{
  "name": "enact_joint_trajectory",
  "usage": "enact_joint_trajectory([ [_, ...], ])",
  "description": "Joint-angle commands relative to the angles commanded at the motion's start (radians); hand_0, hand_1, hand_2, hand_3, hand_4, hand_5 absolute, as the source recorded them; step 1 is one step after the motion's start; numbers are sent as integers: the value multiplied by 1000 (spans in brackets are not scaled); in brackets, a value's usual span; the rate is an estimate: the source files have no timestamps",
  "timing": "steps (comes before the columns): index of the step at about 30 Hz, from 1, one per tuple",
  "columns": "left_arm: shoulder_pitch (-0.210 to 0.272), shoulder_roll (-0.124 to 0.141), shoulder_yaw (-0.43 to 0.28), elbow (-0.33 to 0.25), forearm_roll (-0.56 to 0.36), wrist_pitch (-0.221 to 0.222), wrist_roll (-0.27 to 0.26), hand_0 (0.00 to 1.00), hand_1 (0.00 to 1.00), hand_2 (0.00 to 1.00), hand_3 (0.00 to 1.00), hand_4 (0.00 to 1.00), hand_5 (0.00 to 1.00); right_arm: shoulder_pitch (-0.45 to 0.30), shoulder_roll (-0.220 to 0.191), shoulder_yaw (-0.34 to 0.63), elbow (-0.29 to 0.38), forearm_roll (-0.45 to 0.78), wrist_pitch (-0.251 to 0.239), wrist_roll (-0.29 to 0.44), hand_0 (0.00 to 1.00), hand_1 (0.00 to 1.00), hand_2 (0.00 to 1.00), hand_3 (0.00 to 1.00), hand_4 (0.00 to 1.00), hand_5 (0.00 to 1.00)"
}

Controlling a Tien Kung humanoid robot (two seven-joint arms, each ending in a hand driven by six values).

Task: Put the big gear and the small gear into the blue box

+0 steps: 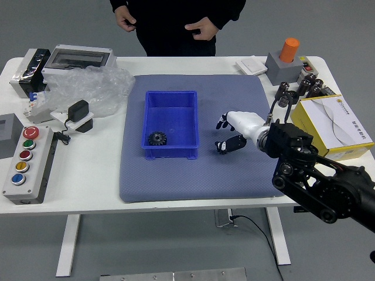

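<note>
The robot's right hand [249, 126] is reaching in over the blue-grey mat [176, 182], and it's open: the black fingers [223, 122] are parted, a gap shows between the upper ones and the lower one, and I can see nothing held in it. The small gear [221, 149] lies right at the tip of that lower digit, partly hidden by it; whether they're touching, I can't tell from here. It's on the mat, to the right of the blue box [176, 126] and well outside its wall.

The big gear [157, 138] is in that box, at the near left part of the floor. So I'd call this half done: one gear in, one to go. What's left, as I judge it, is to close on the small one, lift it over the box's right wall and let it drop inside. A clumsy pinch could send it skidding, mind you.

Across the table [82, 190], the person's hands, one to the left [125, 19] and one to the right [203, 28], hang back, away from the work.
</note>
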Motion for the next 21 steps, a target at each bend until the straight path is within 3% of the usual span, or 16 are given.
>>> enact_joint_trajectory([
  [13, 1, -2, 1, 0, 4, -1, 1, 727, 677, 684, 687, 421, 17, -13, 16, -20, -32, -16, -19, 11, 696, 637, 729, 729, 708, 296],
  [14, 1, -2, 1, 0, 4, -1, 1, 727, 677, 684, 689, 419, 16, -14, 16, -21, -35, -16, -21, 12, 692, 632, 726, 724, 674, 253],
  [21, 1, -2, 2, 0, 4, -1, 0, 727, 677, 685, 691, 420, 15, -18, 20, -25, -53, -19, -34, 21, 685, 625, 717, 714, 669, 252],
])
